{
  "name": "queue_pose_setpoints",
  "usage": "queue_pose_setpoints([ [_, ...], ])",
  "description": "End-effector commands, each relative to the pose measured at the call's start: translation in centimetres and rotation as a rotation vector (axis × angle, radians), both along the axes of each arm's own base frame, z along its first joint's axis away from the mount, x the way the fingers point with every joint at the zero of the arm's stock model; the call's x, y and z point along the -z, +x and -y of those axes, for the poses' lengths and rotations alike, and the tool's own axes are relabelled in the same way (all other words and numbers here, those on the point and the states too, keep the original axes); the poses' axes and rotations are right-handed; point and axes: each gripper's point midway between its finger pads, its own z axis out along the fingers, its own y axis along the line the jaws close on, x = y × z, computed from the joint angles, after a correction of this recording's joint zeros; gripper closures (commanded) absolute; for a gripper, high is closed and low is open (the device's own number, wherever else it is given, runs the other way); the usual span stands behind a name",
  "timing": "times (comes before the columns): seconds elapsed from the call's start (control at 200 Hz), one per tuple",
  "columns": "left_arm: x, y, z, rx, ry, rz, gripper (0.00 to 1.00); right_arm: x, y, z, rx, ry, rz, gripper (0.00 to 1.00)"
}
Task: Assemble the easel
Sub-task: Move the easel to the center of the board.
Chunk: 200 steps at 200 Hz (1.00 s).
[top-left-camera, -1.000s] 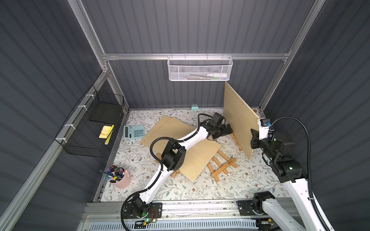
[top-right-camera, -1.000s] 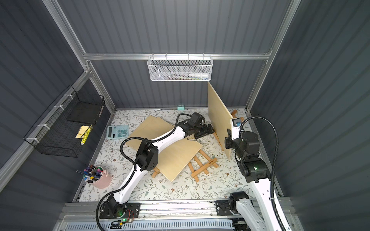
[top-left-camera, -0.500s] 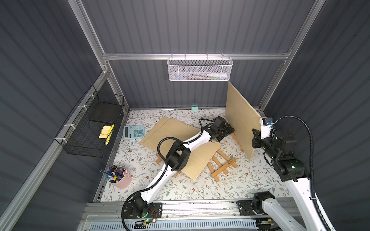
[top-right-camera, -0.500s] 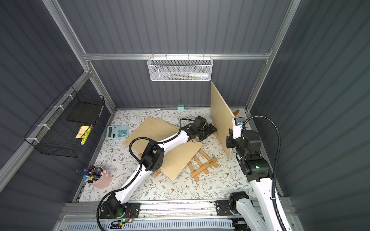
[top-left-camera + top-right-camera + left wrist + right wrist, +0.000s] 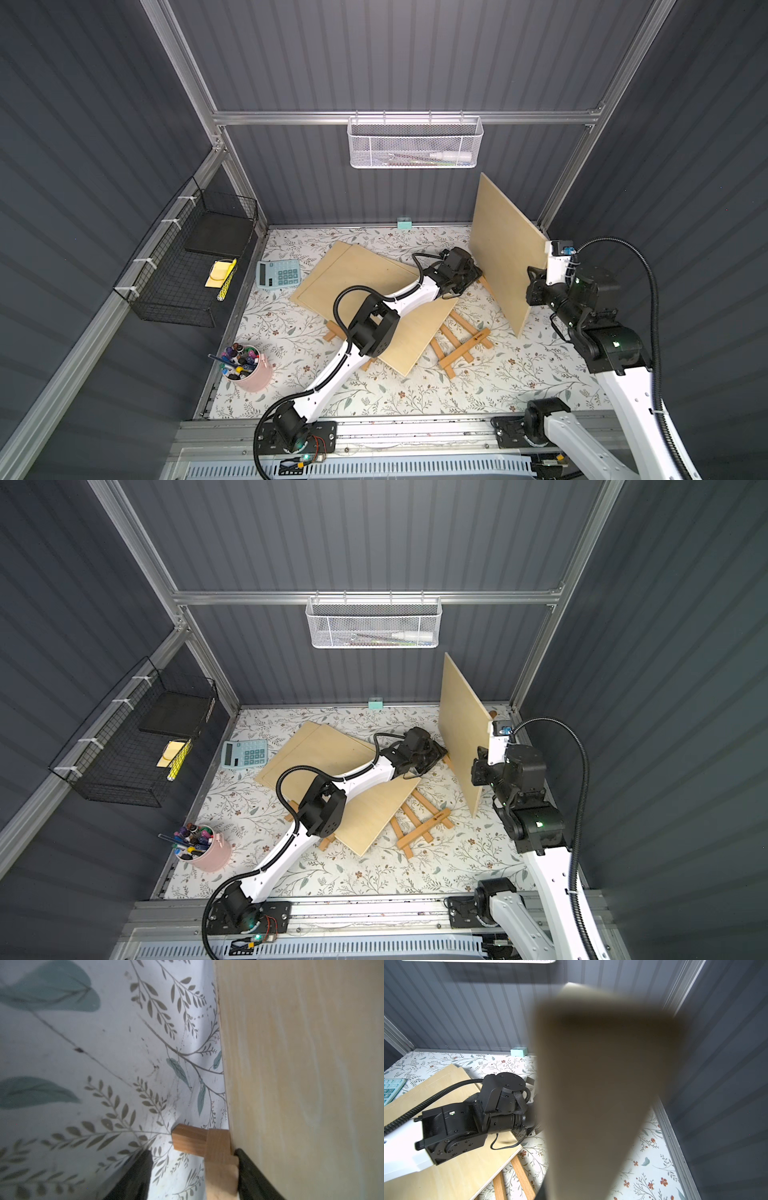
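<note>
Wood easel strut (image 5: 220, 1167) sits between the fingers of the left gripper (image 5: 193, 1152). Jaws stand apart: one finger (image 5: 253, 1172) is against the strut, just beside the upright board (image 5: 301, 1064); the other finger (image 5: 135, 1176) is clear of the wood. Rest of the strut is cut off in the wrist view. In both top views the wrist covers the fingertips.

Right gripper (image 5: 534, 286) is clamped on the board's edge; its wrist view is mostly blocked by the blurred board.

Behind the left wrist, flat boards (image 5: 357, 274) cover part of the easel frame (image 5: 461, 345). Calculator (image 5: 277, 274) lies beyond them.
</note>
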Motion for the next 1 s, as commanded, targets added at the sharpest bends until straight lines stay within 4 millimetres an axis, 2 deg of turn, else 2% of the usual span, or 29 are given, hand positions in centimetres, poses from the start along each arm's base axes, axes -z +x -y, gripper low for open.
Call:
queue_pose_setpoints([
  [0.0,4.6,-1.3,0.5,-0.018,0.041,-0.058,0.43,-1.4,-0.8,-2.0,-0.091,0.085,0.009,1.0],
  [0.22,4.4,-0.8,1.3,-0.053,0.001,-0.046,0.65,-0.7,-1.1,-2.5,-0.112,0.115,-0.015,1.0],
  [0.385,4.1,-0.4,1.1,-0.075,0.007,-0.023,0.72,-0.4,-1.2,-2.6,-0.118,0.114,-0.019,1.0],
  [0.525,3.6,-0.2,0.8,-0.081,0.019,-0.001,0.84,-0.2,-1.1,-2.9,-0.131,0.124,-0.024,1.0],
  [0.735,0.5,0.9,-1.6,-0.11,0.141,0.145,1.0,-0.1,-1.1,-3.3,-0.151,0.131,-0.03,1.0],
  [0.88,-1.1,1.6,-3.8,-0.114,0.271,0.26,1.0,-0.1,-1.4,-3.5,-0.17,0.129,-0.027,1.0],
  [0.995,-0.9,2.8,-5.8,-0.106,0.358,0.272,1.0,0.2,-1.7,-3.9,-0.192,0.135,-0.035,1.0],
])
